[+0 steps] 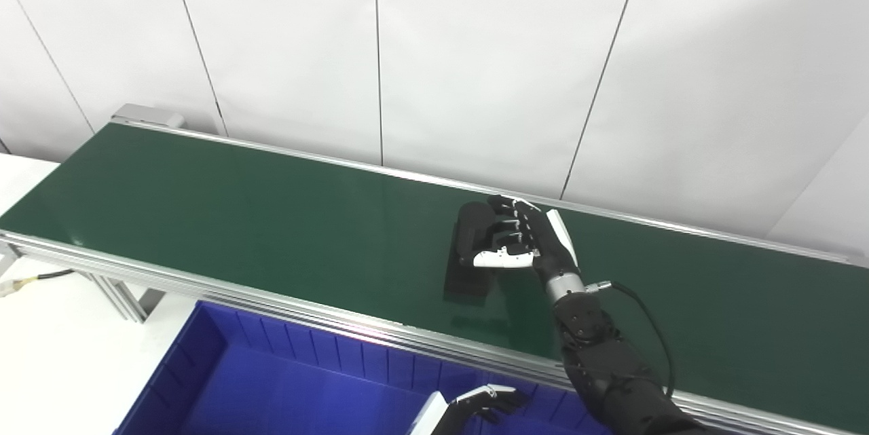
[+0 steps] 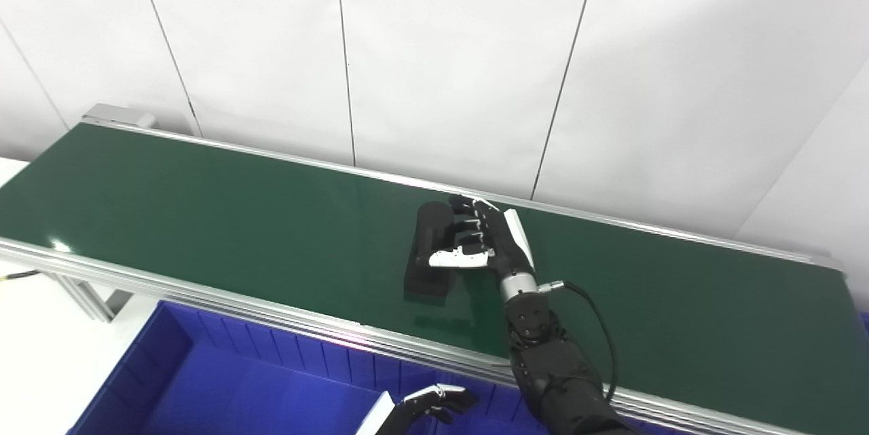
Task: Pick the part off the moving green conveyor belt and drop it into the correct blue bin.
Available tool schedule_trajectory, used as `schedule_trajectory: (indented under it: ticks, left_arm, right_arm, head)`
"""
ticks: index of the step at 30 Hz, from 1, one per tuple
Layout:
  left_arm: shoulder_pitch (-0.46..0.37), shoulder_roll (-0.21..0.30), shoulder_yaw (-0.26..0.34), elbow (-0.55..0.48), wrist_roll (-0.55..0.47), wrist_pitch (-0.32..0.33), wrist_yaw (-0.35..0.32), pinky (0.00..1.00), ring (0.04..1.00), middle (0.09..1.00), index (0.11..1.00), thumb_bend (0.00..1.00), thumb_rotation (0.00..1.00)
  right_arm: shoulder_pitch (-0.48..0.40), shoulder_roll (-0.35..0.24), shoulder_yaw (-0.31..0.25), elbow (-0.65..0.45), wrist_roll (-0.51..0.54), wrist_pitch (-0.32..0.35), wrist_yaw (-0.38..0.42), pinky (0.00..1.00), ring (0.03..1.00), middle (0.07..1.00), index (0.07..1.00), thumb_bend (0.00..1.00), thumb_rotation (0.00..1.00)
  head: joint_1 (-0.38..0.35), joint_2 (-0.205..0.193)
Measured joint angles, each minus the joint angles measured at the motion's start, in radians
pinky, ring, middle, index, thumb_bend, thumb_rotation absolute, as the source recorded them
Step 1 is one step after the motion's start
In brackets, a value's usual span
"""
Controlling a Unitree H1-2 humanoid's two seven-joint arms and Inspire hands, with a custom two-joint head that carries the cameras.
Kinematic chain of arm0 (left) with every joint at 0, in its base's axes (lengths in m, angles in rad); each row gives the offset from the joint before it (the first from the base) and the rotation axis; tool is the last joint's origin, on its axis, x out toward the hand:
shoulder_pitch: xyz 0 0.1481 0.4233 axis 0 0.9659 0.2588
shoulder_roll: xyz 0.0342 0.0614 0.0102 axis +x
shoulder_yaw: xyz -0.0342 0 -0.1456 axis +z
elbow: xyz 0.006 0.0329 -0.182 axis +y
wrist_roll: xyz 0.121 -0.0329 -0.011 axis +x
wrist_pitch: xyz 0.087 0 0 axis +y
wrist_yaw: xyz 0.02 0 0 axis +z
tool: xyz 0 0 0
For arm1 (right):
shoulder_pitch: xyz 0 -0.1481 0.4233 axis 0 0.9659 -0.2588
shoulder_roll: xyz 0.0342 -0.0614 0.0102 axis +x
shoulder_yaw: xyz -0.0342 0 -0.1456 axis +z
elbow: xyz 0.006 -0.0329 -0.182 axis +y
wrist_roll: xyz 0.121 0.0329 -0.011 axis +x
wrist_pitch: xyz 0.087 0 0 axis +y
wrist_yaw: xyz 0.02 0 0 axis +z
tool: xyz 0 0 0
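Observation:
A black part [image 1: 470,223] with a rounded top stands on the green conveyor belt [image 1: 237,211], right of the belt's middle. My right hand [image 1: 536,238] reaches over the belt from the near side. Its fingers wrap the part's top and its white thumb lies across the part's front, but the hand is not yet shut on the part. The part's base still looks to rest on the belt. My left hand [image 1: 485,401] hovers low at the picture's bottom edge over the blue bin [image 1: 285,381], fingers loosely apart and holding nothing.
The belt's aluminium side rail [image 1: 271,303] runs between the bin and the belt. A white wall rises right behind the belt's far rail. A white table surface [image 1: 61,353] and the belt's frame legs lie at the left.

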Motion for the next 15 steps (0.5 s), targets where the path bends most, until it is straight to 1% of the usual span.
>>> schedule_trajectory:
  ticks: [1,2,3,4,5,6,7,9,15]
  left_arm:
    - [0.001,0.0,0.0,-0.004,0.0,0.0,0.0,0.64,0.716,0.749,0.738,0.97,0.09]
    - [0.002,0.001,0.0,-0.009,0.0,0.0,0.0,0.64,0.716,0.749,0.738,0.97,0.09]
    - [0.002,0.001,0.0,-0.011,0.0,0.0,0.0,0.64,0.715,0.748,0.738,0.97,0.09]
    - [0.002,0.001,0.0,-0.011,0.0,0.0,0.0,0.64,0.715,0.748,0.738,0.97,0.09]
    - [0.002,0.001,0.001,-0.011,0.0,0.0,0.0,0.64,0.716,0.749,0.739,0.97,0.09]
    - [0.002,0.001,0.001,-0.011,0.0,0.0,-0.001,0.64,0.717,0.749,0.738,0.97,0.09]
    - [0.002,0.001,0.002,-0.011,0.0,0.0,-0.001,0.64,0.717,0.749,0.738,0.97,0.09]
    - [0.003,0.002,0.006,-0.012,0.0,0.0,-0.003,0.64,0.715,0.748,0.736,0.97,0.09]
    - [0.003,0.002,0.012,-0.014,0.001,0.0,-0.007,0.64,0.716,0.746,0.734,0.97,0.1]
  right_arm:
    - [0.0,0.0,0.0,0.001,-0.001,0.0,-0.009,0.51,0.61,0.687,0.701,0.9,0.07]
    - [0.001,0.0,-0.001,0.003,-0.001,0.0,-0.022,0.51,0.606,0.682,0.697,0.9,0.07]
    - [0.001,0.001,-0.001,0.006,-0.001,0.0,-0.036,0.48,0.563,0.622,0.647,0.86,0.04]
    - [0.001,0.002,-0.002,0.011,-0.003,0.0,-0.052,0.45,0.52,0.536,0.562,0.66,0.02]
    - [0.001,0.003,-0.002,0.014,-0.005,0.0,-0.07,0.43,0.497,0.506,0.531,0.6,0.01]
    - [0.001,0.003,-0.001,0.017,-0.01,0.0,-0.085,0.41,0.474,0.492,0.512,0.56,0.0]
    - [0.001,0.003,0.0,0.017,-0.016,0.0,-0.097,0.4,0.454,0.493,0.501,0.54,0.0]
    - [0.002,0.003,0.001,0.017,-0.019,0.0,-0.11,0.37,0.429,0.492,0.504,0.52,0.0]
    - [0.001,0.003,0.005,0.017,-0.029,0.0,-0.123,0.36,0.414,0.488,0.516,0.52,0.0]
  head:
    - [0.0,0.0]
    - [0.0,0.0]
    - [-0.002,0.0]
    - [-0.002,0.0]
    - [-0.002,0.0]
    - [-0.003,0.0]
    - [-0.003,0.0]
    - [-0.005,0.002]
    - [-0.005,0.002]
